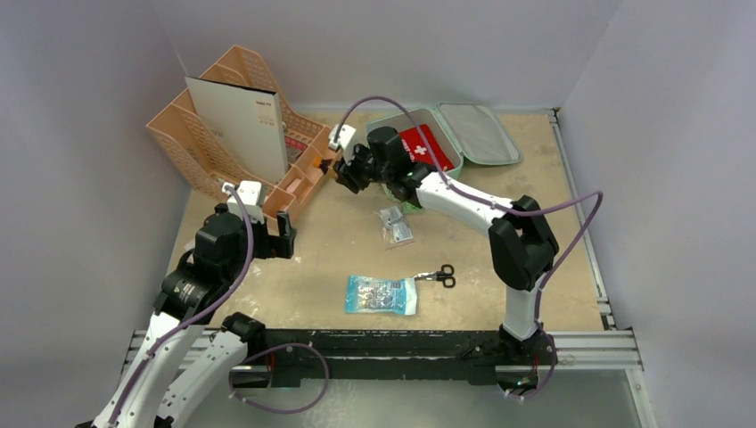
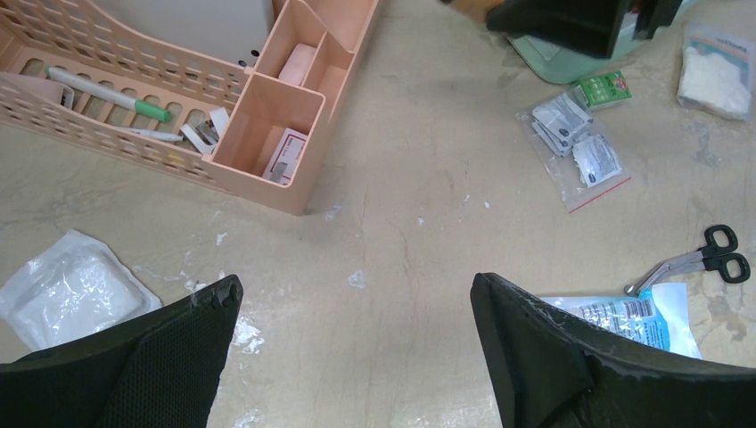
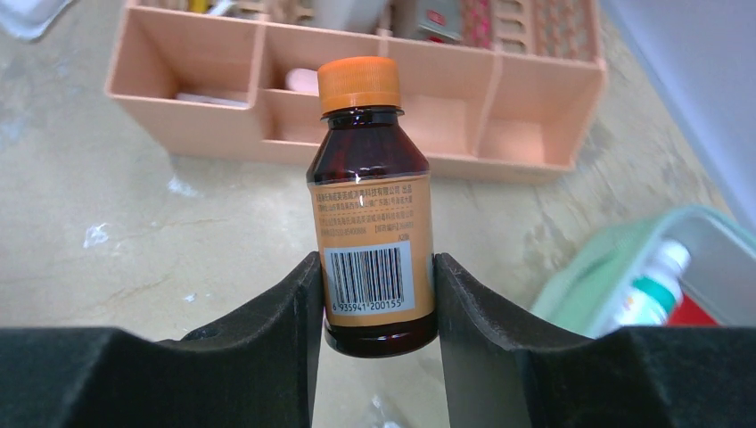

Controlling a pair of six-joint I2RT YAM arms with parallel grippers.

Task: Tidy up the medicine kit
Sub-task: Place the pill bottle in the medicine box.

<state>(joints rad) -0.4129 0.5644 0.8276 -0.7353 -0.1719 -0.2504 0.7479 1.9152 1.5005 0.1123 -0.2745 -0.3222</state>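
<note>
The mint-green medicine kit lies open at the back of the table, its grey-lined lid folded out to the right. A red pouch lies inside it, and a white bottle with a green collar shows there in the right wrist view. My right gripper hangs between the kit and the peach organizer. This gripper is shut on a brown bottle with an orange cap, held on its side above the table. My left gripper stands open over bare table, nothing between its fingers.
A bag of sachets, scissors and a blue pack lie mid-table. A gauze pack lies by my left finger. A small green packet and a white pad sit near the kit. Grey walls enclose the table.
</note>
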